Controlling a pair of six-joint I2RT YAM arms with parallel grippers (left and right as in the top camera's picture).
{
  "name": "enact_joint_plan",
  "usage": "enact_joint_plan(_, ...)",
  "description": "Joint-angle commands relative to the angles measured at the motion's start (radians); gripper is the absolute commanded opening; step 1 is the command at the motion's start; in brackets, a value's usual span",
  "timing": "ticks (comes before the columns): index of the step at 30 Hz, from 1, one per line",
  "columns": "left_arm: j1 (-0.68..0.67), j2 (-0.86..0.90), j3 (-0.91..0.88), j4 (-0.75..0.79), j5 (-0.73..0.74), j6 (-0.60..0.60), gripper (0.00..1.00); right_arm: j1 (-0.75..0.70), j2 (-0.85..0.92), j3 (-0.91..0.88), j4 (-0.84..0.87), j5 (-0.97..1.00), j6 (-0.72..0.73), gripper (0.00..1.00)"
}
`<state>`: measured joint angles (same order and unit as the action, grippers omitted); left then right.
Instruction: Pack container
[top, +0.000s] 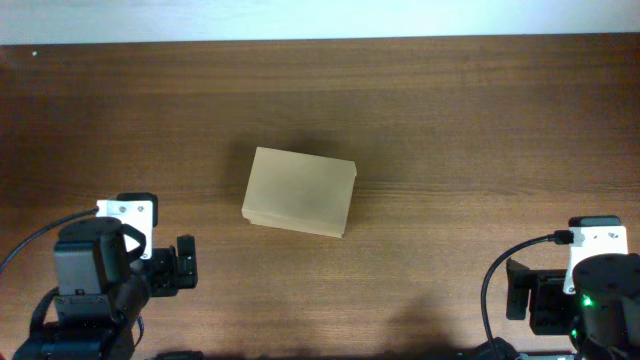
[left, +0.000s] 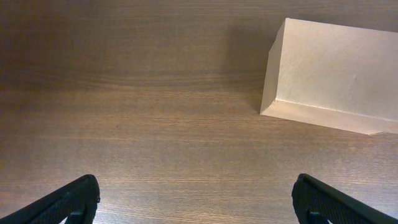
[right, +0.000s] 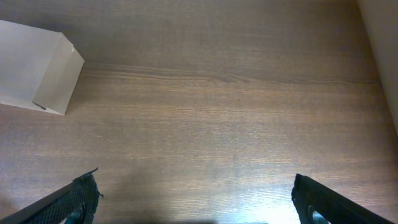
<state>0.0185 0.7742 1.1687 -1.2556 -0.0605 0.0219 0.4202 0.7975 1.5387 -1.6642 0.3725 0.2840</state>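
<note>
Splayed left gripper (left: 198, 203) and right gripper (right: 196, 200), closed container (top: 300, 191) well ahead, between them

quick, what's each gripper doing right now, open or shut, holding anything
Left gripper: open, empty, apart from the small rectangular tan cardboard box.
Right gripper: open, empty, also apart from it.

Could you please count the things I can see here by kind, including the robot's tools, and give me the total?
Cardboard container, tan, lid closed: 1
Robot tools, black, both open: 2 (left tool, right tool)
Total: 3
</note>
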Motion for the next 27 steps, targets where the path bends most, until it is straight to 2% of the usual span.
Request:
enact_joint_plan(1,0.002,-0.003,-0.005,0.002,-0.008,-0.007,1.00,-0.003,0.007,-0.006,0.006,0.005,0.006,0.99)
enact_joint_plan(15,0.002,-0.003,-0.005,0.002,-0.008,-0.007,1.00,-0.003,0.002,-0.010,0.007,0.009,0.005,0.99)
enact_joint_plan(17,0.002,-0.003,-0.005,0.002,-0.008,-0.007,1.00,-0.030,-0.029,-0.031,0.111,0.043,0.003,0.99)
enact_joint_plan(21,0.002,-0.003,-0.005,0.002,-0.008,-0.007,1.00,-0.157,-0.160,-0.194,0.488,0.002,0.003,0.99)
enact_joint_plan(23,0.002,-0.003,-0.005,0.002,-0.008,-0.007,1.00,-0.235,-0.241,-0.320,0.646,-0.051,0.006,0.99)
enact_joint_plan(27,0.002,-0.003,-0.005,0.002,-0.008,-0.007,1.00,-0.330,-0.379,-0.561,0.858,-0.063,0.006,0.99)
